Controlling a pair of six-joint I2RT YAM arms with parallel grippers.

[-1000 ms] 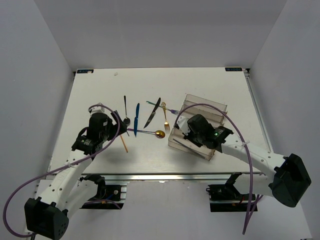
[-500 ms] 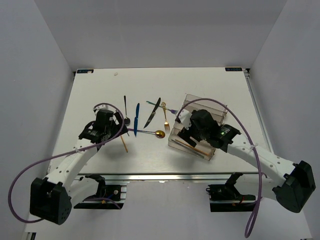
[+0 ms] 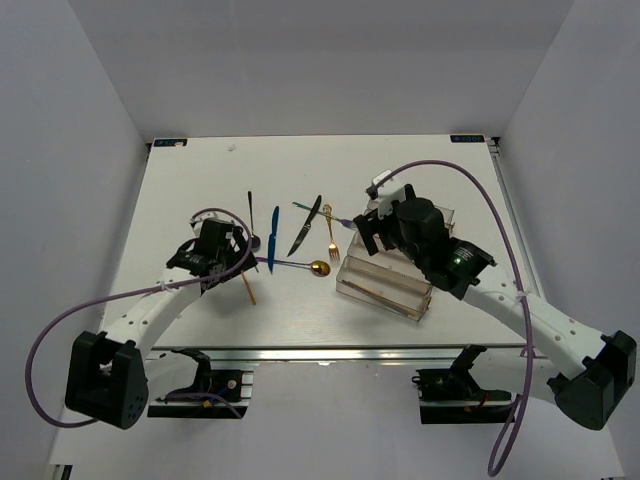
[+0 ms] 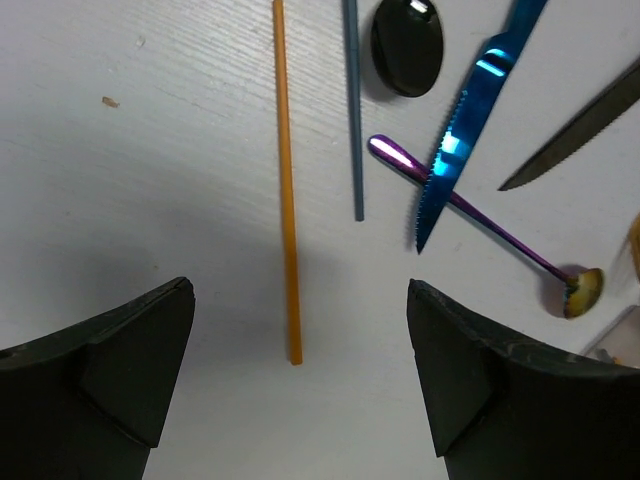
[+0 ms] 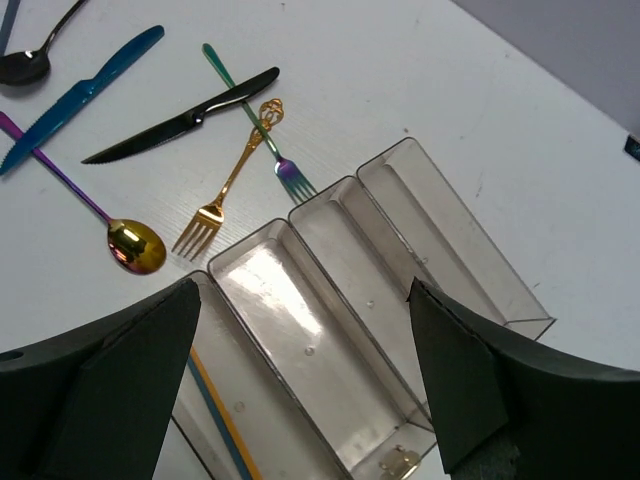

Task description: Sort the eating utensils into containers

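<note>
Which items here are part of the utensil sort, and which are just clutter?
Job: black spoon, blue knife, black knife, gold fork, purple-handled spoon, iridescent fork, wooden chopstick, grey chopstick, clear tray.
Lying about: purple cable, small white speck.

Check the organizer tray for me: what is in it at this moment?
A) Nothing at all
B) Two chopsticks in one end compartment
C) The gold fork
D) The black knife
B: the right wrist view shows two chopsticks lying side by side in an end compartment of the tray, while the gold fork and black knife lie outside it on the table.
</note>
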